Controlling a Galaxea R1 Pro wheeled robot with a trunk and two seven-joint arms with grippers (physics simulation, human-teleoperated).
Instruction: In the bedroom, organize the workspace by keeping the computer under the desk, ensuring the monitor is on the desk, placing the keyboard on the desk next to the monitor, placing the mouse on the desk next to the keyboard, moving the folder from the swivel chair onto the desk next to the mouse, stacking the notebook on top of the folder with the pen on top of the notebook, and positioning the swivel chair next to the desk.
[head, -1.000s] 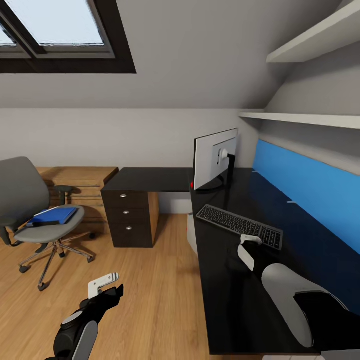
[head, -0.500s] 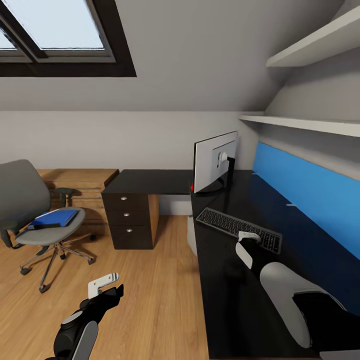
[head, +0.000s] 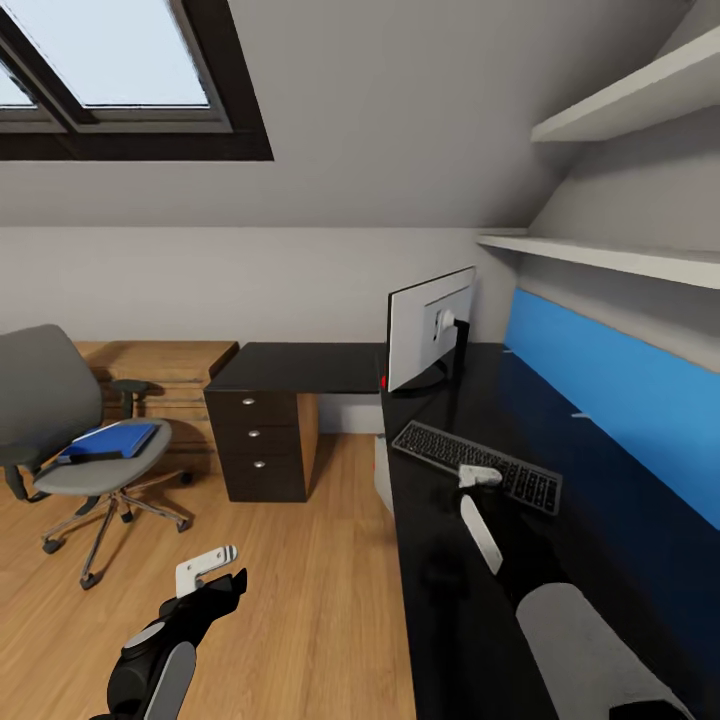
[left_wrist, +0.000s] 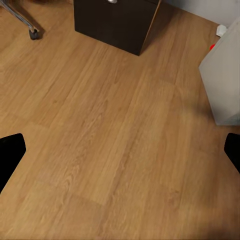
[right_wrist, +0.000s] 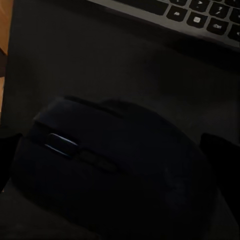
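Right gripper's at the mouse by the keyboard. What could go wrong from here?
1. The small dark grey-black mouse sits between the open right gripper's fingers; a skewed pull-away could drag it into the slim silver-framed keyboard close by.
2. The mouse is almost the same shade as the glossy black desk, so its position is hard to check from the head view.

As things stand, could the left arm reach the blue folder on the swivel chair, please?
Probably not yet: the left gripper hangs low over bare floor, well apart from the folder on the swivel chair. Nothing blocks the way.
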